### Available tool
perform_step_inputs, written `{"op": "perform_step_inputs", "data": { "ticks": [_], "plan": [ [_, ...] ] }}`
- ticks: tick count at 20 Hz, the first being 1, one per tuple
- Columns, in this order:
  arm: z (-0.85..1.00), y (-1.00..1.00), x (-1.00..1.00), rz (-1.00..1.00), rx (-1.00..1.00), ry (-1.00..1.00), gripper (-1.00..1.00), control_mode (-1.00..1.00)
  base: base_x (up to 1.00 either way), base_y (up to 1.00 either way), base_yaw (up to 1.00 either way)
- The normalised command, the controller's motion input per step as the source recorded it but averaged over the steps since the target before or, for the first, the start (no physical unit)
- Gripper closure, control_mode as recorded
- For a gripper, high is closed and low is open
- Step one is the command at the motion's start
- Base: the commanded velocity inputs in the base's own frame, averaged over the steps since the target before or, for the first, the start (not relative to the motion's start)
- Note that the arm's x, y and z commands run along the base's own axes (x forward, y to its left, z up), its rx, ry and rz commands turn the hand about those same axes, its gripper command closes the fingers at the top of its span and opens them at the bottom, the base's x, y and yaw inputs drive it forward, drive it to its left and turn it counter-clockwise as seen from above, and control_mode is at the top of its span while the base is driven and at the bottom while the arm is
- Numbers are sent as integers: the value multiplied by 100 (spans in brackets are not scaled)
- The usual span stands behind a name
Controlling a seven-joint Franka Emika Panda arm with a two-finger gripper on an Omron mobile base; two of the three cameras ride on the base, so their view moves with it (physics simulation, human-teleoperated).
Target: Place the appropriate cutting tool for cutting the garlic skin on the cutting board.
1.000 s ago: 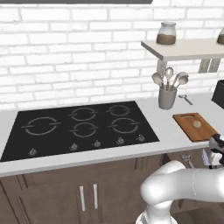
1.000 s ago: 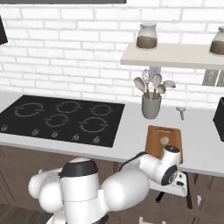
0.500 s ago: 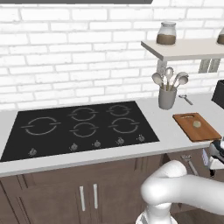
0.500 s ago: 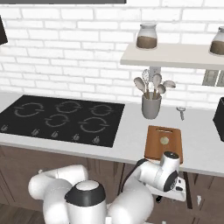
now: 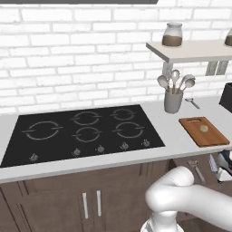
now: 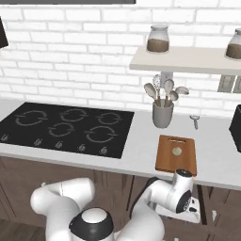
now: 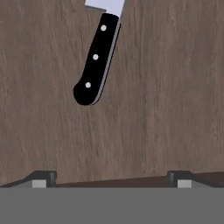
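2 finger tips [image 7: 43, 178] of my gripper [image 7: 111, 179] stand wide apart at 6 o'clock in the hand view, nothing between them. Beyond, toward 12 o'clock, the cutting tool [image 7: 96, 59] lies flat on a brown wood-grain surface [image 7: 175, 87]. Its black handle carries 3 pale rivets, rounded butt pointing to about 7 o'clock, and the pale blade runs off the top edge near 12 o'clock, so I cannot see its tip. Knife and finger tips are well apart, no contact.

Left base view: my arm [image 5: 195, 199] bends low at 5 o'clock, below the counter edge, in front of the dark cabinet fronts. The cutting board [image 5: 210, 136] lies on the white counter [image 5: 172, 136] at 3 o'clock, slot handle at its far short end. The garlic [image 5: 204, 128] sits on the board, roughly mid-board.

Right base view: board at about 4 o'clock from centre, the bulb on it, my wrist just below the counter lip under the board's near end.

1 grey utensil holder [image 6: 162, 114] with spoons stands behind the board at 12 o'clock from it. Black cooktop [image 5: 86, 131] at 9 o'clock of the board, 4 ring burners plus a larger one at the left. 2 jars [image 6: 158, 39] on the wall shelf [image 6: 188, 59] above.
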Motion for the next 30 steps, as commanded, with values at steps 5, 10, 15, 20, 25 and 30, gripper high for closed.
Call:
{"op": "perform_step_inputs", "data": {
  "ticks": [5,10,15,20,25,30],
  "plan": [
    [1,0,-42,0,0,1,-100,-100,0,0,0],
    [1,0,-59,0,0,7,-100,-100,0,0,0],
    [4,4,-62,0,0,3,-100,-100,0,0,0],
    [40,4,-19,0,0,0,-100,-100,0,0,0],
    [68,0,8,0,0,-5,-100,-100,0,0,0],
    [22,0,37,0,-1,-7,-100,-100,0,0,0]
  ]
}}
